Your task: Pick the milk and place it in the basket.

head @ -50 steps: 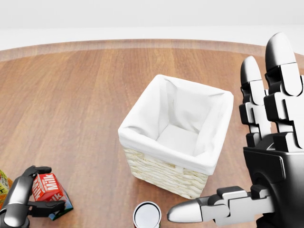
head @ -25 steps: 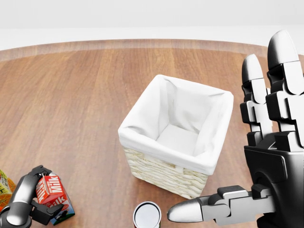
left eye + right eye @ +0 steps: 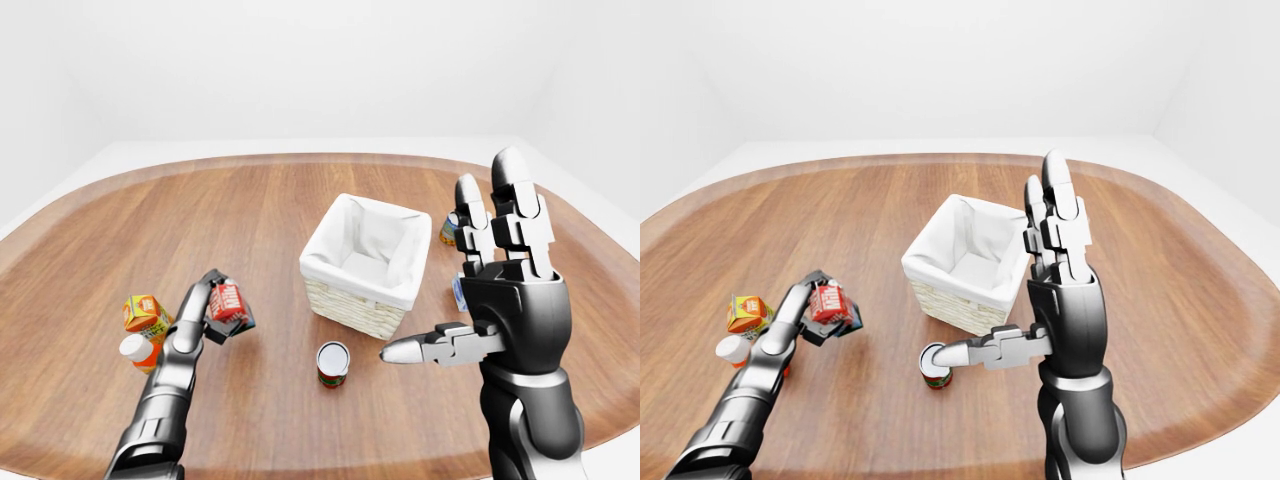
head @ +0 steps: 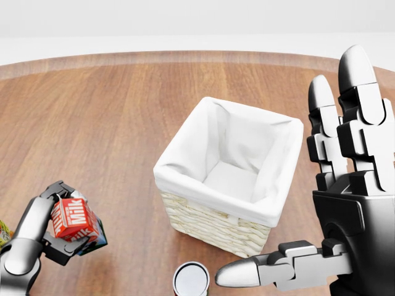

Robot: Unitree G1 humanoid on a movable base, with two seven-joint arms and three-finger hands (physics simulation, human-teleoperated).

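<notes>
A tin can (image 3: 333, 362) stands upright on the wooden table (image 3: 250, 210), near the middle. At the left, an orange carton (image 3: 146, 313) sits beside a white-capped orange bottle (image 3: 137, 349). Far right, another can (image 3: 451, 229) is partly hidden.

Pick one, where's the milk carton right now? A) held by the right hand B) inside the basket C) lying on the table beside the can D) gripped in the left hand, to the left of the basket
D: the left hand has its fingers closed round the red milk carton, left of the white-lined basket; the right hand is open and holds nothing.
</notes>
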